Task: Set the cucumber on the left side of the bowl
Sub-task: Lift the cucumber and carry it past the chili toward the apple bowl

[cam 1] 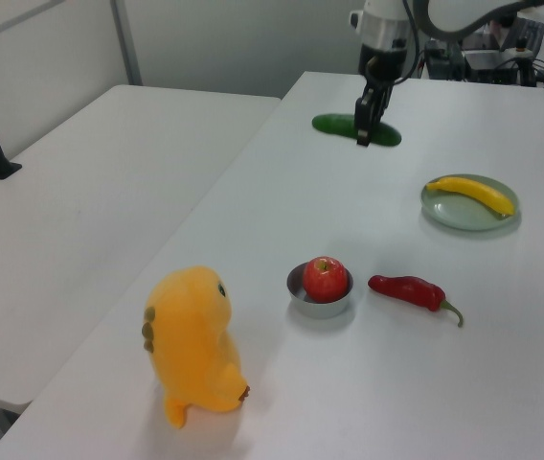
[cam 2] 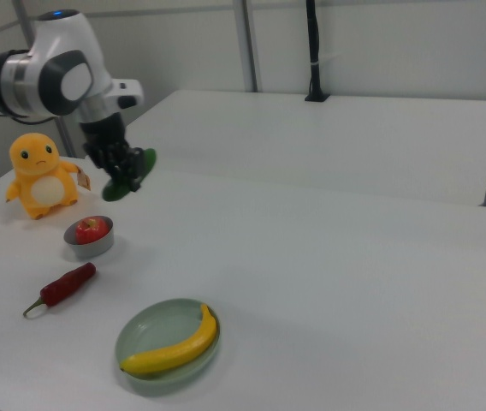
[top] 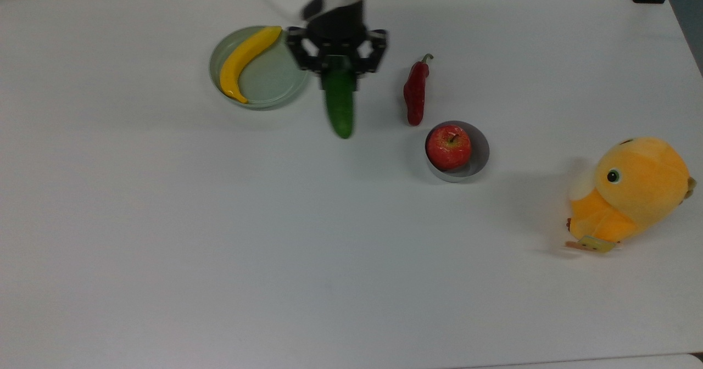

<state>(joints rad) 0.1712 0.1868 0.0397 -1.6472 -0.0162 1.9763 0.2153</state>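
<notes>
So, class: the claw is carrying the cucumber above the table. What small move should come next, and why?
Probably carry on toward the bowl. The claw, shut on the cucumber, hangs between the plate and the chili in the top view, short of the bare spot on the top view's left of the bowl.
</notes>
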